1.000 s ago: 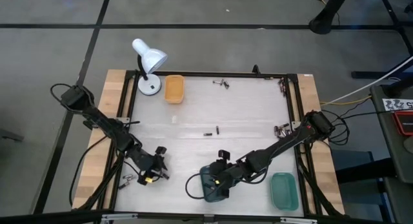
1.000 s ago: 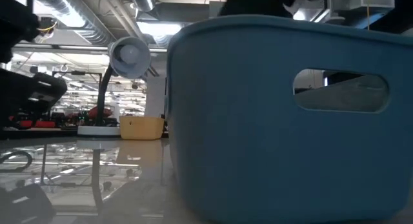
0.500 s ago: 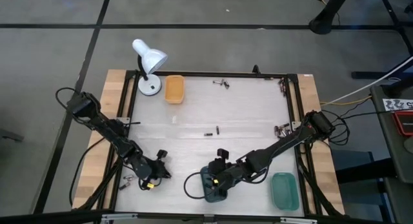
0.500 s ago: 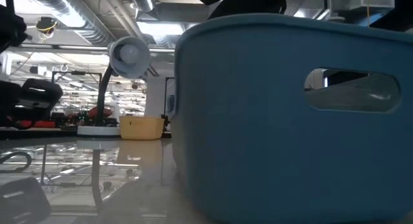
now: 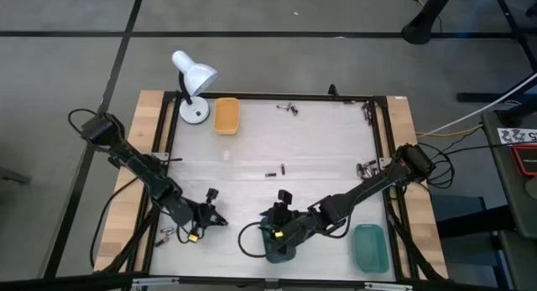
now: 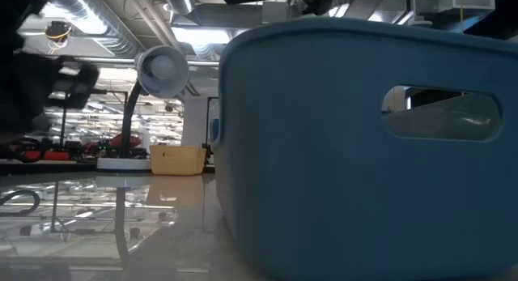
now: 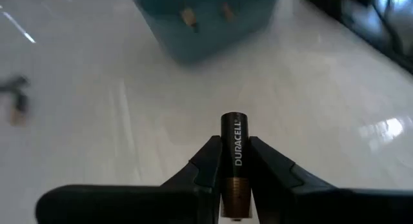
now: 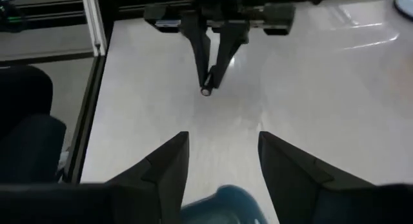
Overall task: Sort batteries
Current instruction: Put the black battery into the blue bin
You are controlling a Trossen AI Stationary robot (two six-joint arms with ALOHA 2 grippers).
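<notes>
Small cylindrical battery (image 7: 233, 166) was black w/ copper-coloured end & white lettering, pinched betw. dark fingers (image 7: 206, 169) of the left gripper (image 7: 233, 185). Rounded rectangular plastic tray (image 6: 364, 143) was dark teal; another (image 5: 369, 247) green; third (image 5: 226, 115) orange. Desk lamp (image 5: 192, 80) white. Tabletop (image 5: 319, 148) pale, glossy, w/ wood-toned edges.

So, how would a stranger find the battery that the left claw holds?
Start at the dark teal tray by the table's near edge and look toward the left claw. Pinched between its fingers is a black battery with a copper end, the only one off the table.
</notes>
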